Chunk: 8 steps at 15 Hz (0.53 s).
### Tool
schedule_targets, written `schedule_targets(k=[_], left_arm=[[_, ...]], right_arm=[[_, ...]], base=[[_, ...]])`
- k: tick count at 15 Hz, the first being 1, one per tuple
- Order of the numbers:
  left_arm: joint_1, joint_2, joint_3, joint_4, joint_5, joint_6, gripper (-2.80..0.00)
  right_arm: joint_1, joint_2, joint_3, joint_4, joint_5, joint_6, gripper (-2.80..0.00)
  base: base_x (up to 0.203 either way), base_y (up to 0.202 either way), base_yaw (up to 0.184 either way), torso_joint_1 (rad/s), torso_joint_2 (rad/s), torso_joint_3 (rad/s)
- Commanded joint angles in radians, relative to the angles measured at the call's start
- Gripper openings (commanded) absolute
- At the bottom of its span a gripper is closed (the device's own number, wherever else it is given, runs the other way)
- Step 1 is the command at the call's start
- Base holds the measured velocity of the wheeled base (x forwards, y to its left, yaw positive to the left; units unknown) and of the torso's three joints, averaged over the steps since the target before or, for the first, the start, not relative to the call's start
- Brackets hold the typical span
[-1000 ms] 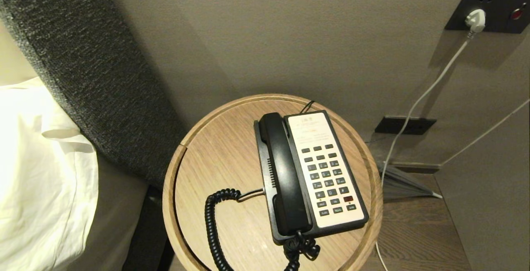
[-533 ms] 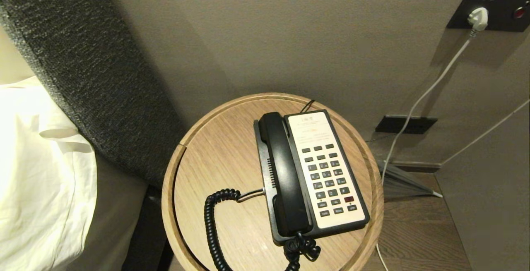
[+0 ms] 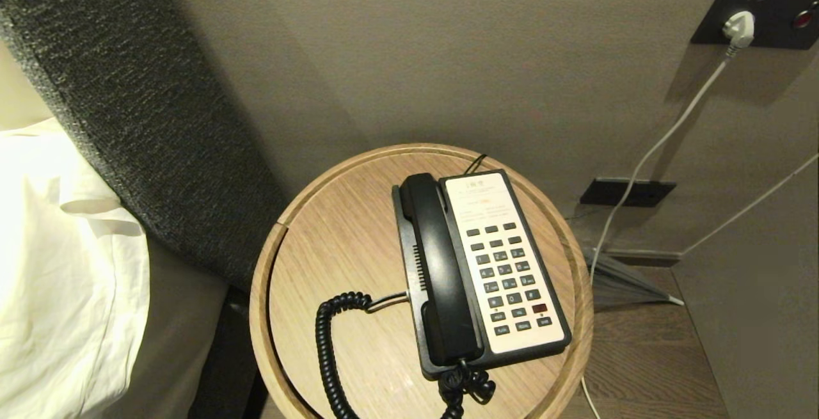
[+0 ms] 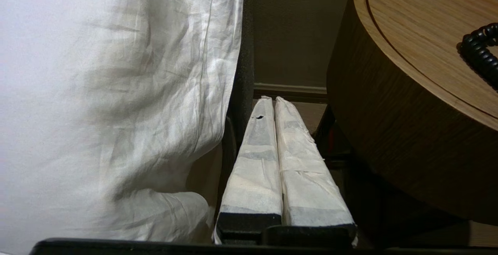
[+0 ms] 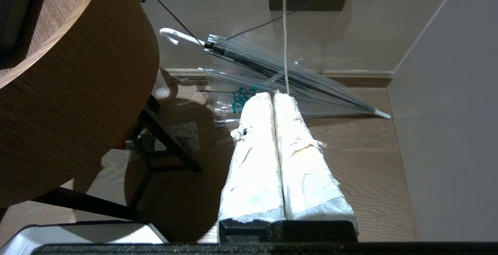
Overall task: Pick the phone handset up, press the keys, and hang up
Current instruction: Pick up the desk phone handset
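Handset [image 3: 441, 272] cradled on table [image 3: 320, 246], both grippers' fingers [image 4: 272, 157] [image 5: 272, 150] clenched empty, low beside table, scene unchanged from before.

The coiled cord [image 3: 327, 348] and round table [image 3: 307, 214] run off the head view's lower edge; key labels are too small to read.

I see a round wooden surface [image 3: 307, 259] against a beige wall [image 3: 448, 54]. Left of it stand a dark fabric headboard [image 3: 128, 118] and white bedding [image 3: 57, 265]; right of it, wood floor [image 3: 646, 355] and a clear umbrella [image 5: 272, 72].
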Motion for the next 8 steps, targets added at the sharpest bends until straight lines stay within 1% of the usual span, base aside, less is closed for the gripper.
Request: schedule_targets(k=[1,2,3,4,6,7,8], left_arm=[[0.001,0.0,0.04,-0.004,0.001,-0.013,-2.8],[0.001,0.0,0.04,-0.002,0.003,-0.016,-2.8],[0.001,0.001,0.028,0.011,-0.004,0.03,-2.8],[0.001,0.011,-0.017,0.045,-0.024,0.075,-2.8],[0.001,0.046,-0.175,0.117,-0.056,0.088,-2.8],[0.001,0.103,-0.278,0.162,-0.071,0.081,-2.8],[0.001,0.191,-0.381,0.199,-0.095,0.059,-2.8]], right_arm=[[0.0,0.0,0.008,0.0,0.0,0.001,-2.8],[-0.001,0.0,0.008,0.0,0.0,0.001,-2.8],[0.0,0.0,0.008,0.0,0.0,0.001,-2.8],[0.0,0.0,0.008,0.0,-0.001,0.001,-2.8],[-0.001,0.001,0.008,0.0,0.0,0.001,-2.8],[0.0,0.0,0.008,0.0,0.0,0.001,-2.8],[-0.001,0.0,0.008,0.0,0.0,0.001,-2.8]], base=[[0.0,0.0,0.0,0.0,0.0,0.0],[0.0,0.0,0.0,0.0,0.0,0.0],[0.0,0.0,0.0,0.0,0.0,0.0],[0.0,0.0,0.0,0.0,0.0,0.0],[0.0,0.0,0.0,0.0,0.0,0.0],[0.0,0.0,0.0,0.0,0.0,0.0],[0.0,0.0,0.0,0.0,0.0,0.0]])
